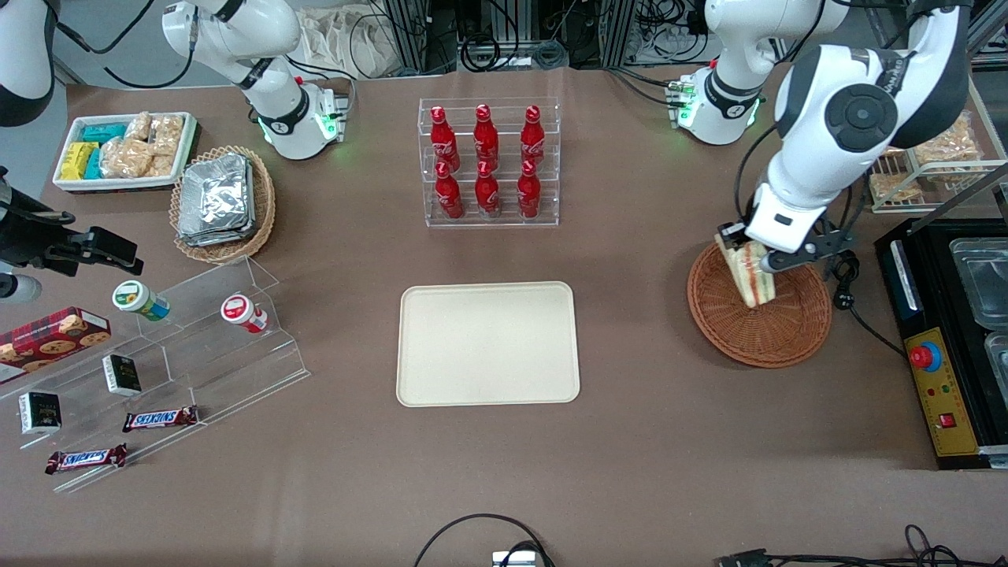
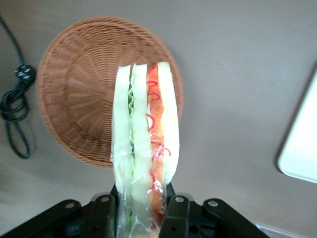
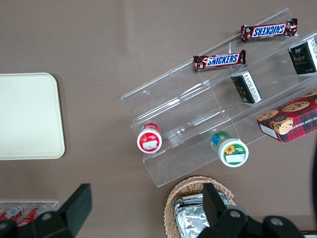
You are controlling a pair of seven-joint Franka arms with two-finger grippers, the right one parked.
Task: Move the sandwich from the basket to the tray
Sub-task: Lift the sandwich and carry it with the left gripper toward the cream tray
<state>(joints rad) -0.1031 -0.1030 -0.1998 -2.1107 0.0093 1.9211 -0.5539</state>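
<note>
Claw point(image 2: 141, 208) is clamped on the sandwich point(image 2: 143, 144), black fingers point(image 2: 176, 210) pinching the wedge across its flat bread faces at one end. Sandwich is lifted clear, hanging over the basket point(image 1: 760, 319), not resting in it; the wrist view shows the empty woven floor beneath. Its long axis runs straight out from the claw, striped cut edge toward the wrist camera.

Key relation: tray point(image 1: 488, 344) lies well apart from the claw, sideways toward the parked arm's end of the tabletop point(image 1: 630, 441), near the middle, with bare brown surface between. Judged next move: carry across, then lower onto the tray.

Materials: sandwich is white bread with green, red and orange filling lines, in glossy clear wrap, likely soft and slippery. Basket is round, shallow, reddish-brown wicker. Tray is flat, cream, matte, rounded corners, low rim.
</note>
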